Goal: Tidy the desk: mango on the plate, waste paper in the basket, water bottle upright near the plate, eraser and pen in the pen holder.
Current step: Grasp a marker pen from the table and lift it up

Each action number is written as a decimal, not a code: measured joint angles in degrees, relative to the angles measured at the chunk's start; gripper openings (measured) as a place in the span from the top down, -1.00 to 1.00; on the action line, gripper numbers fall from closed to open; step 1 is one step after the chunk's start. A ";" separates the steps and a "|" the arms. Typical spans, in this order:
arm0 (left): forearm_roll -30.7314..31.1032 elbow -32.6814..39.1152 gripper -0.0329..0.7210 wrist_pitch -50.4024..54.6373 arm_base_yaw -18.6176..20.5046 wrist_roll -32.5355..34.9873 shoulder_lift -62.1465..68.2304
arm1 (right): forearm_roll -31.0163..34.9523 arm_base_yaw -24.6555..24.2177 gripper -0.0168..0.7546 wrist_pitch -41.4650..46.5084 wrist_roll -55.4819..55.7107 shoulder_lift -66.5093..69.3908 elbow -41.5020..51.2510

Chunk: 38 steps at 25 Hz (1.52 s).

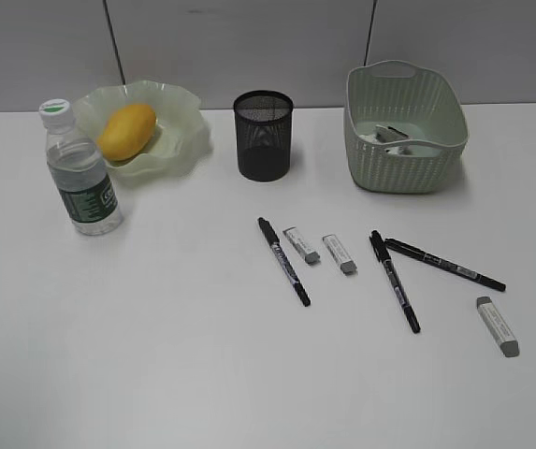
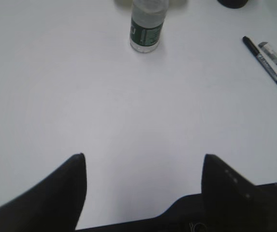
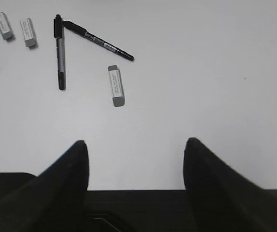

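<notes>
Jaws on both arms are standing wide apart and holding nothing. The left gripper (image 2: 143, 166) is hovering over bare desk (image 2: 80, 96), its two dark fingers framing empty white surface, with the water bottle (image 2: 148, 26) standing upright well ahead of it. The right gripper (image 3: 136, 154) is likewise hanging open above the tabletop, and the nearest thing in front of it is a lone eraser (image 3: 115, 86), lying flat and apart from everything else.

Beyond that eraser, two pens are lying with their capped ends almost touching, one pen (image 3: 60, 53) running toward the camera and the other pen (image 3: 99, 41) slanting away to the right. Farther left, two more erasers (image 1: 322, 249) are lying side by side, just beside a third pen (image 1: 283, 261). All of these are lying loose on the desk, so they are probably what is left to do.

At the back, the pen holder (image 1: 264, 136) is standing upright and looking empty, though its mesh hides the bottom. The mango (image 1: 125, 130) is already resting in the plate (image 1: 179, 108), and the bottle is standing close beside that plate, so those parts appear finished. The basket (image 1: 404, 140) is holding some pale scraps, most likely the waste paper (image 1: 397, 138). With its jaws open and pointing at the lone eraser, the right arm seems best placed for the next pick.
</notes>
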 joint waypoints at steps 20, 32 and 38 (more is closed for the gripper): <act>-1.06 17.21 -0.50 -0.89 0.00 2.91 -33.34 | 5.27 10.70 -0.31 -1.36 -9.48 34.15 -20.90; -1.06 19.45 -0.47 -7.14 0.00 5.82 -33.45 | 5.68 12.67 -0.31 0.17 -30.15 58.15 -34.39; -1.06 19.96 -0.45 -7.12 0.00 5.87 -33.45 | 5.68 12.67 -0.31 -9.87 -38.24 65.65 -35.08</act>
